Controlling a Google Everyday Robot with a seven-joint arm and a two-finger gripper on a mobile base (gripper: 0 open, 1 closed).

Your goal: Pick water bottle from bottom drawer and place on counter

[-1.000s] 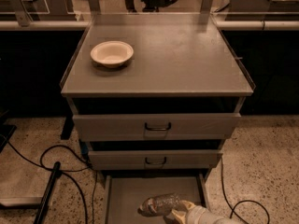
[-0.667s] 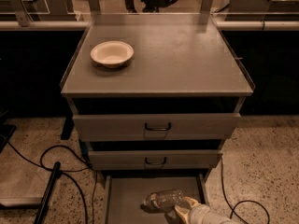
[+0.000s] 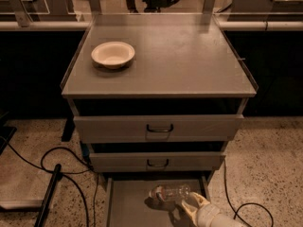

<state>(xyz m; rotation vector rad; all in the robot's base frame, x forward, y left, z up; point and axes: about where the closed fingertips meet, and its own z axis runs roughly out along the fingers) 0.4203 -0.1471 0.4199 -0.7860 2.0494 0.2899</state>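
The water bottle [image 3: 169, 192] is clear with a pale band and lies on its side, cap end to the left, over the open bottom drawer [image 3: 128, 205]. It hangs slightly above the drawer floor and casts a shadow below it. My gripper [image 3: 189, 200] comes in from the bottom right. Its cream fingers [image 3: 198, 200] are closed around the bottle's right end. The counter [image 3: 180, 56] is the broad grey cabinet top above, with a cream bowl [image 3: 112, 54] on its left part.
Two handled drawers [image 3: 159, 127] sit partly pulled out above the bottom drawer and overhang its back part. Black cables [image 3: 57, 160] and a dark rod lie on the speckled floor to the left. Another cable [image 3: 236, 207] lies to the right.
The bottle has moved up and away from the front of the drawer, and the gripper has moved with it. The bowl and drawers have not moved.
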